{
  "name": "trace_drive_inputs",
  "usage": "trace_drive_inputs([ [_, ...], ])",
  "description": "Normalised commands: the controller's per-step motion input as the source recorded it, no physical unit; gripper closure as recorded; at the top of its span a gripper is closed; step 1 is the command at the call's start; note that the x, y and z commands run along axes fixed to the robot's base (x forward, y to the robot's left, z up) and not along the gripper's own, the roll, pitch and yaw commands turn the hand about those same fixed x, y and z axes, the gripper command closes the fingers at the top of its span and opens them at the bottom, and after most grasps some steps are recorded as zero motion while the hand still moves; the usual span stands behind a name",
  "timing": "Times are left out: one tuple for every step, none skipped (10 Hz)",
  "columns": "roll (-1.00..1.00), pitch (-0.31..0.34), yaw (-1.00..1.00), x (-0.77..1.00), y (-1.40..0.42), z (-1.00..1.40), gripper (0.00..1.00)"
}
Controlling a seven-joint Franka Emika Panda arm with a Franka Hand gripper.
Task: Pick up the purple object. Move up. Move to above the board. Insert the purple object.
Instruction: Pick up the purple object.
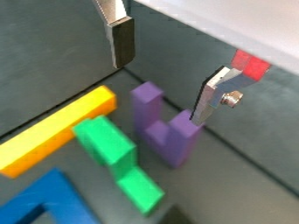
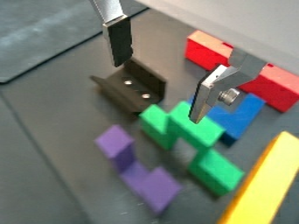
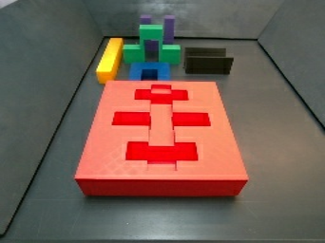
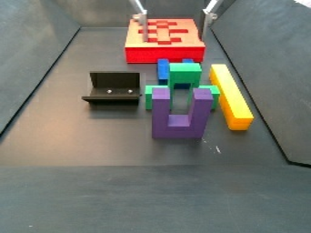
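The purple object [image 4: 179, 114] is a U-shaped block standing on the dark floor with its prongs up; it also shows in a side view [image 3: 159, 26] and in both wrist views [image 1: 158, 127] [image 2: 135, 166]. The board [image 3: 159, 133] is a large red slab with recesses along its middle, and it also shows in a side view [image 4: 165, 34]. My gripper [image 1: 163, 70] is open and empty, held above the blocks. In a wrist view the purple object lies just below the finger gap. The fingertips [image 4: 137, 11] show at the upper edge of a side view.
A green stepped block [image 4: 183, 82] stands right behind the purple object, with a blue block [image 4: 162, 68] beyond it. A long yellow bar [image 4: 231, 96] lies beside them. The fixture [image 4: 112, 89] stands on the other side. Grey walls ring the floor.
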Motion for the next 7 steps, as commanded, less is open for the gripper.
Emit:
trace_drive_inputs([
  [0.00, 0.074, 0.00, 0.89, 0.62, 0.05, 0.00],
  [0.05, 0.106, 0.00, 0.96, 0.48, 0.03, 0.00],
  [0.07, 0.117, 0.00, 1.00, 0.41, 0.00, 0.00],
  [0.07, 0.123, 0.00, 1.00, 0.20, -0.16, 0.00],
  [0.00, 0.124, -0.14, 0.93, 0.13, -0.56, 0.00],
  [-0.02, 0.116, -0.27, 0.88, 0.25, -0.55, 0.00],
  [-0.04, 0.113, -0.31, 0.78, 0.25, -0.50, 0.00],
])
